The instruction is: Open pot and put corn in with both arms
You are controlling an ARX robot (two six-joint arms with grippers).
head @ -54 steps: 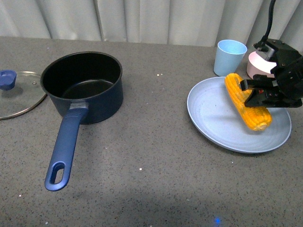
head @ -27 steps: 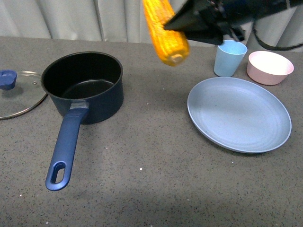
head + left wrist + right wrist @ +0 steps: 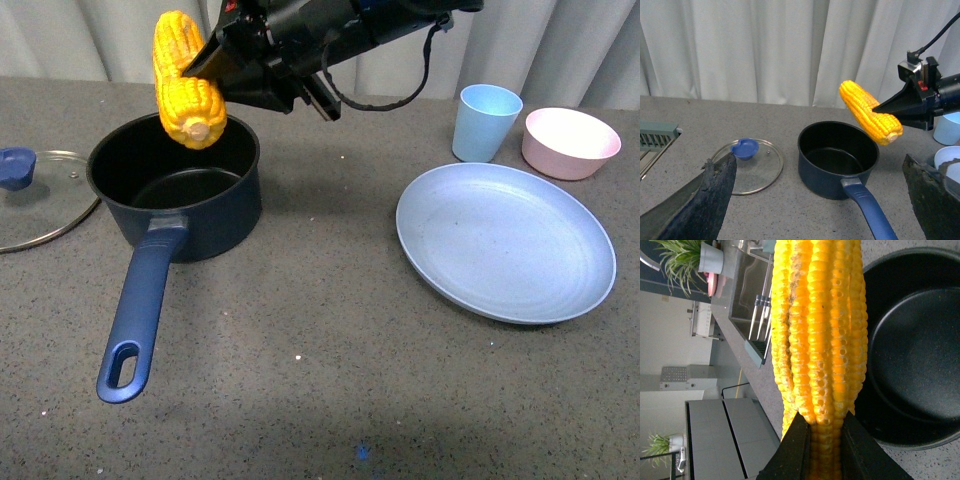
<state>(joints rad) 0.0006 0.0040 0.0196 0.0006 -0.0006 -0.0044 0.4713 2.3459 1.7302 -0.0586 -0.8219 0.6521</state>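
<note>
Right jaws clamp the corn (image 3: 187, 80), tilted above the open pot (image 3: 175, 185) at its rim. Left jaws stand open, empty. Advise centring over the pot and lowering before release, avoiding a rim strike.

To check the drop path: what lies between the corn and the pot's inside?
Only air: front and left wrist views show the corn held above the rim of the open pot.
</note>
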